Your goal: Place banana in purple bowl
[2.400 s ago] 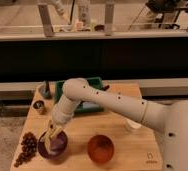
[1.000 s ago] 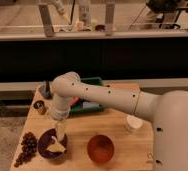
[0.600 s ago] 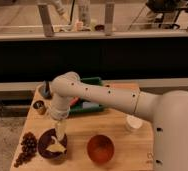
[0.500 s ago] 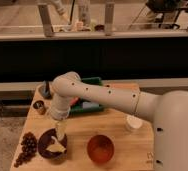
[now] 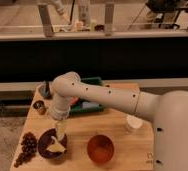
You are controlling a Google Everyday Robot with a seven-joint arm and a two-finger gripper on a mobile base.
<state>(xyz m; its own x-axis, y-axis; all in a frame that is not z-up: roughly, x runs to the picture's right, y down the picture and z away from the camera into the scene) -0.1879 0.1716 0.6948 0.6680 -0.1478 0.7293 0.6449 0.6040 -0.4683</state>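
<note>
One wooden tabletop (image 5: 117, 131), flat and rectangular, carries everything. My one arm (image 5: 102, 97), white and smooth, reaches left across it. One green tray (image 5: 89, 95) sits at the far centre. Two round bowls stand near: one matte purple bowl (image 5: 43, 148) at left, one glossy orange bowl (image 5: 100, 148) at centre. One dark grape bunch (image 5: 26, 146) lies left of the purple bowl. One white cup (image 5: 134, 123) stands right. My claw (image 5: 60, 131) hangs above the purple bowl, fingers spread, pinching nothing. One pale, curved banana (image 5: 56, 147) lies inside the purple bowl.
</note>
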